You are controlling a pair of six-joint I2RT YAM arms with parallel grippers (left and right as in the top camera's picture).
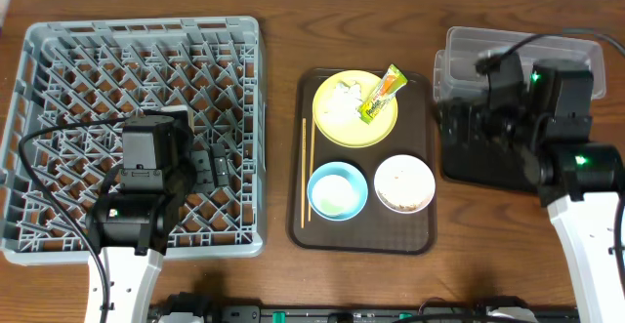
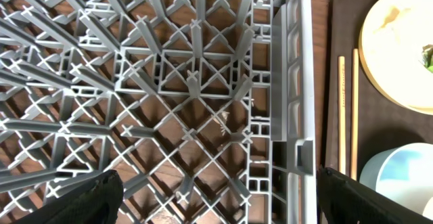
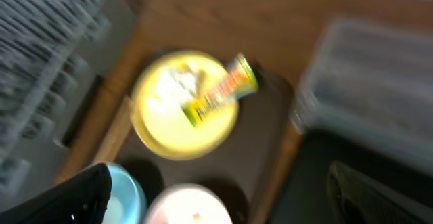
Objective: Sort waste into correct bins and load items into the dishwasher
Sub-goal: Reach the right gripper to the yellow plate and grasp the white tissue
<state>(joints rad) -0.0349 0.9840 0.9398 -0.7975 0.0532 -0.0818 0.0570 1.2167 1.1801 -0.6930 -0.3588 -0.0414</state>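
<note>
**Ready to clear:** Two robot arms reach over a table (image 1: 283, 1) set for sorting. The left hand (image 1: 223, 165) hangs open and empty just above the grey rack (image 1: 59, 69). Its fingers are spread wide over bare pegs, and nothing has been loaded beneath it yet. The right hand (image 3: 218, 176) is also open, with nothing between its fingers. It is moving over the black tray (image 1: 469, 172), with the clear tub (image 1: 469, 45) just beyond it. No waste shows in either bin.

Everything to be sorted lies between the two hands, on the brown tray (image 1: 415, 240). Ahead of the right hand sits the yellow plate (image 1: 337, 128). The wrapper (image 1: 381, 95) lies tilted across the plate's rim, and a white tissue (image 1: 342, 97) rests on the plate. Nearer that hand, the white bowl (image 1: 403, 172) holds what look like rice scraps (image 1: 402, 201), and the blue bowl (image 1: 337, 191) stands just beside it. The chopsticks (image 1: 307, 172) lie along the tray edge closest to the left hand, just past the rack wall in its wrist view.

The layout looks deliberate. Each arm is above its own destination, left over the rack for dishes and right over the bins for waste, so neither needs to cross the other. With the brown tray's contents untouched, the job appears barely begun. The wrapper lies loose on the plate, in line with the right hand's open fingers, and seems the likely first pick. The plate cannot sensibly go to the rack until it is cleared. The right wrist view is blurred, so fine detail there cannot be made out.
</note>
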